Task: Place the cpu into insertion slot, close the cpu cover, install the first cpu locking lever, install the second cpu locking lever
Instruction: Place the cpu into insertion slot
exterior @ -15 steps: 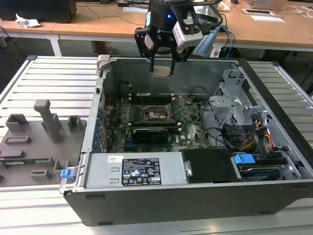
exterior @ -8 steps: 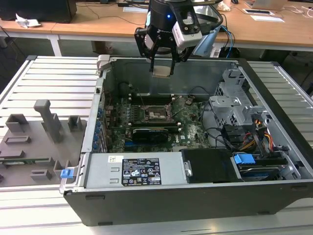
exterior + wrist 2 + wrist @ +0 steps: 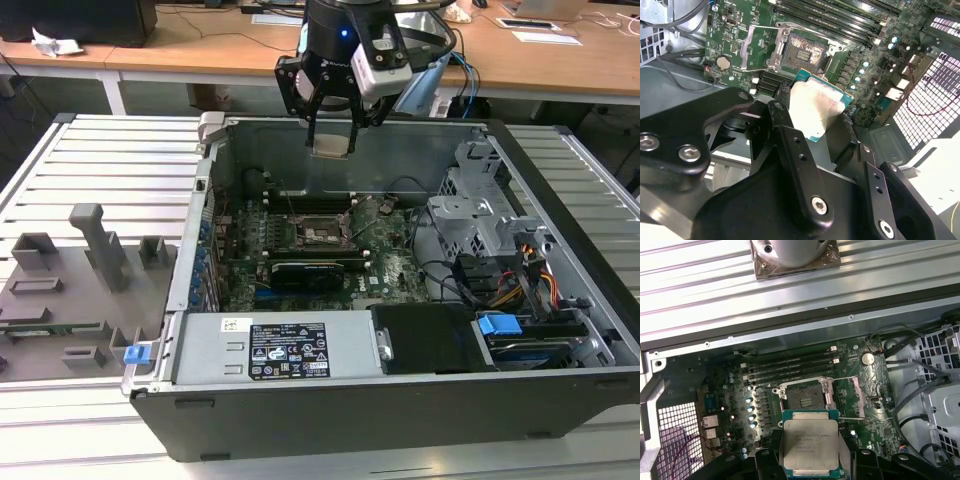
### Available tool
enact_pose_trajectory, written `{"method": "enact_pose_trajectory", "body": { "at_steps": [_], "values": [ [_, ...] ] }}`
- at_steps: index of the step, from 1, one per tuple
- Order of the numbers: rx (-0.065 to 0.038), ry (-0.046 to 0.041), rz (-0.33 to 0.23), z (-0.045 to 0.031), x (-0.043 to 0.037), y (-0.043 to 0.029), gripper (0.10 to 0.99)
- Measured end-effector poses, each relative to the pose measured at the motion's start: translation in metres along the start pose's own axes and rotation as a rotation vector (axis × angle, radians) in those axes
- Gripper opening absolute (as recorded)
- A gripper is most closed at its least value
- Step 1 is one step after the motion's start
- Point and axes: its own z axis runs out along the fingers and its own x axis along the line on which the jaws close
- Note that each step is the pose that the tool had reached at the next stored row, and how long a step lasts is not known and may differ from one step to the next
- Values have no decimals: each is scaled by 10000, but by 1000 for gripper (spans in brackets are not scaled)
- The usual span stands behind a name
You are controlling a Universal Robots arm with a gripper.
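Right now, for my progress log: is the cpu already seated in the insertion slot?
No: in the first wrist view the fingers hold the cpu clear of the insertion slot, whose dark centre lies bare.

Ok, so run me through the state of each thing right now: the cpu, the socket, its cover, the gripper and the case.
cpu: held in the gripper, above the motherboard, not yet seated.
gripper: shut on the cpu.
insertion slot: empty and uncovered.
cpu cover: swung open, off the insertion slot.
computer case: open, its inside exposed from above.
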Motion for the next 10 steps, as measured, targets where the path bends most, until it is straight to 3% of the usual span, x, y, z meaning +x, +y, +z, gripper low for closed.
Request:
{"method": "enact_pose_trajectory", "body": {
  "at_steps": [10],
  "values": [
    [-3, -15, 170, 0, 1, 0, 529]
  ]
}}
